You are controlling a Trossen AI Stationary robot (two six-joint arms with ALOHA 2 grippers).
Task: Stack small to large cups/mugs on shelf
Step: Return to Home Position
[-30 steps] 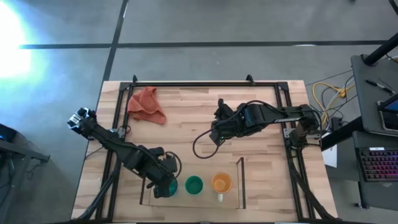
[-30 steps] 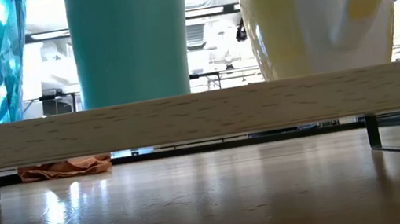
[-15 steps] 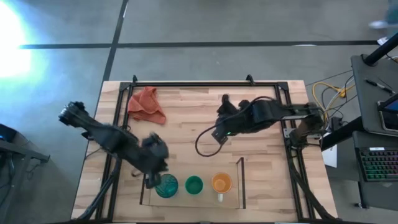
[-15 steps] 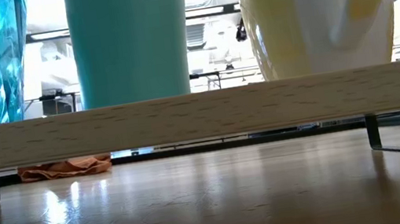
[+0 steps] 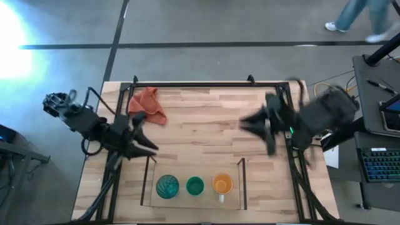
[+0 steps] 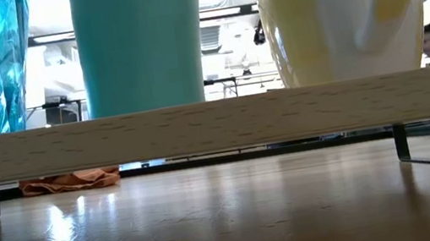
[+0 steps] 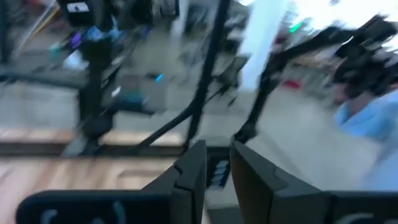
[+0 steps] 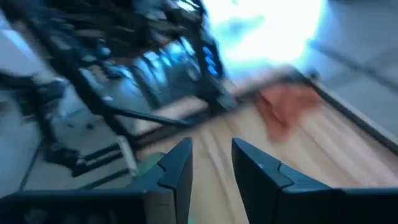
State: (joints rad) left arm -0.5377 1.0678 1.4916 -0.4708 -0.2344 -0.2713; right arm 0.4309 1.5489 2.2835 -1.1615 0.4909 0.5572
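Note:
The raised wooden shelf stands at the table's near edge. On it, from left to right, stand the ribbed teal tumbler (image 5: 167, 186), the small green cup (image 5: 195, 185) and the orange mug (image 5: 222, 184) with its white handle toward the near edge. The low view shows their sides above the shelf's edge. My left gripper (image 5: 145, 134) is above the table's left side, far-left of the shelf, with a narrow gap between its fingers (image 7: 217, 152). My right gripper (image 5: 253, 128) is near the table's right edge, blurred, also narrowly open (image 8: 211, 149). Both are empty.
A red-orange cloth (image 5: 147, 105) lies at the far left of the table. A black metal frame (image 5: 206, 84) runs along the table's edges. A person (image 5: 362, 15) walks on the floor beyond the far right corner.
My left gripper has left the teal tumbler, which stays upright in the shelf's left place, and has drawn back up and toward the table's left and far side. My right gripper has swung from the table's middle toward the right edge. A person has come into view.

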